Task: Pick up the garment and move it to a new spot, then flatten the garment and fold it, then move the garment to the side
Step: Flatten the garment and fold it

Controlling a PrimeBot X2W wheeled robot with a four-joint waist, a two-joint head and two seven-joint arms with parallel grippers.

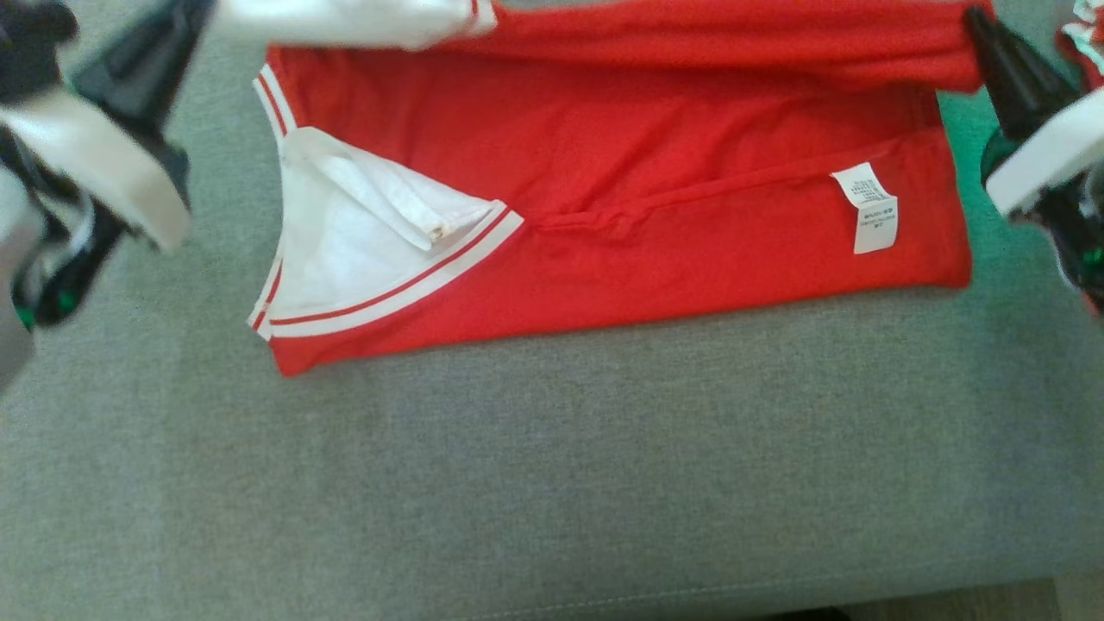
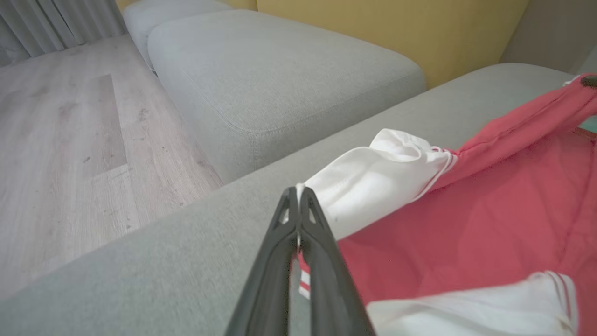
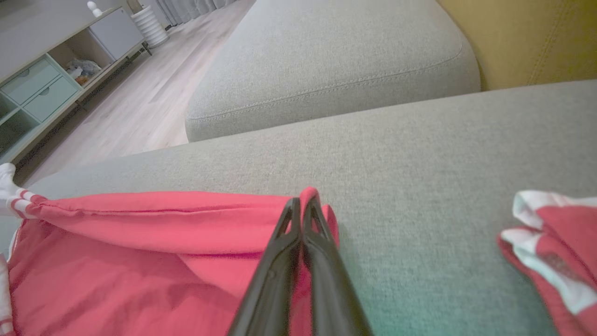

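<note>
The garment is a red shirt with white, red-striped sleeves, lying on a grey sofa cushion. A white care label shows near its right end. Its far edge is lifted off the cushion and stretched between both grippers. My left gripper is at the top left, shut on the white sleeve; in the left wrist view its tips pinch that cloth. At the top right, my right gripper is shut on the red edge; its tips clamp red fabric.
Another red and white piece of clothing lies on the cushion to the right of my right gripper. A second grey cushion and a yellow backrest lie beyond. Wood floor and a shelf unit are off the sofa.
</note>
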